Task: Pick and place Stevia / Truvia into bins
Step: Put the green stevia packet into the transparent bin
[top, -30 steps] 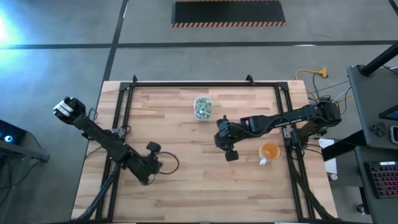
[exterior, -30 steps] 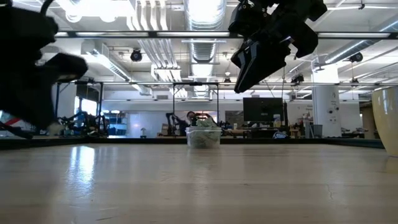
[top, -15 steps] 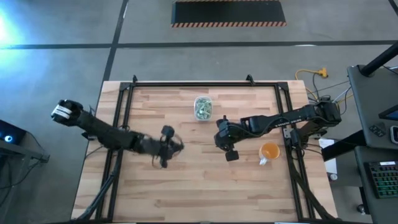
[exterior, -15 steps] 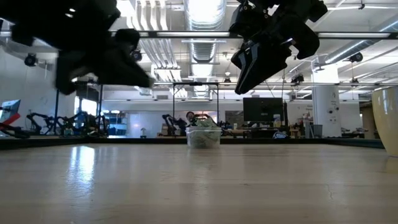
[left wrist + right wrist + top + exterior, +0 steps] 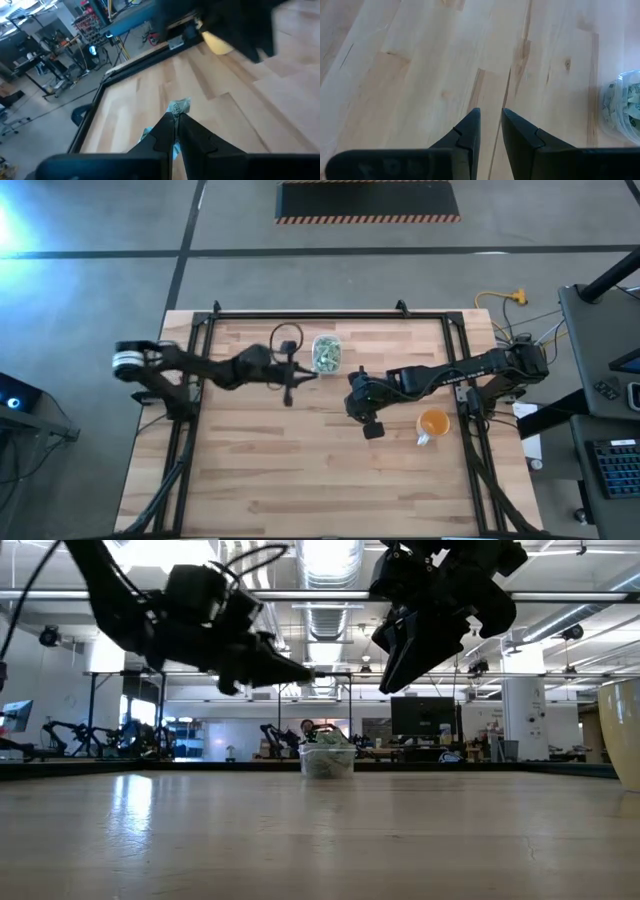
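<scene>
Reaching in from the frame's left, the dark left gripper point(image 5: 300, 375) has its fingers pressed nearly together on a small green-and-white sweetener packet point(image 5: 178, 106), just left of the small clear plastic tub point(image 5: 326, 353) of packets at upper centre of the wooden worktop point(image 5: 300, 470). The right gripper point(image 5: 364, 418), narrowly parted and empty, hangs mid-frame beside an orange round cup point(image 5: 433, 423).

Bright, even light falls from ceiling lamps point(image 5: 325, 555), which flare white in the low view. A blue-white glare marks the floor point(image 5: 12, 225) at the high view's left edge. The left wrist view is smeared with blur; the tabletop point(image 5: 420, 65) looks sharp, shadows faint.
</scene>
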{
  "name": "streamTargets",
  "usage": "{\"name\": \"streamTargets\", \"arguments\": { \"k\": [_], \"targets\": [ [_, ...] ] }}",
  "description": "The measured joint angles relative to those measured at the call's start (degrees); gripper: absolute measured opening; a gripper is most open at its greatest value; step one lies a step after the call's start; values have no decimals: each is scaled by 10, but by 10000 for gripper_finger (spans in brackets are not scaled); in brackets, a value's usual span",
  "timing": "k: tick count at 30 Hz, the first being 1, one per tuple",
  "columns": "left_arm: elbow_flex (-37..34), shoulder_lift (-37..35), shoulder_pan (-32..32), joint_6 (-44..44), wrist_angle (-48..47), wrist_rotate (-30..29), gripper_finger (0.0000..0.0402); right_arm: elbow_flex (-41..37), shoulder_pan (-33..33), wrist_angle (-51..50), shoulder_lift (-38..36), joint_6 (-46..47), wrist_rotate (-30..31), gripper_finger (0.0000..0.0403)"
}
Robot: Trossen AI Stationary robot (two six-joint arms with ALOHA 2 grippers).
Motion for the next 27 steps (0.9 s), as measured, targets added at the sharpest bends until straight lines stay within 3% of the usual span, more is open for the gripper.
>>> {"name": "streamTargets", "arguments": {
  "k": [7,11,19,27],
  "targets": [
    [87,136,40,-19,37,24,8,-2,0,-1,0,-1,0,68],
    [130,180,54,-48,30,23,8,-3,0,-1,0,-1,0,68],
    [164,190,74,-82,-49,-52,8,-5,0,0,0,-12,0,68],
    [161,188,96,-112,-59,-58,8,-8,-9,16,0,-11,0,68]
  ]
}}
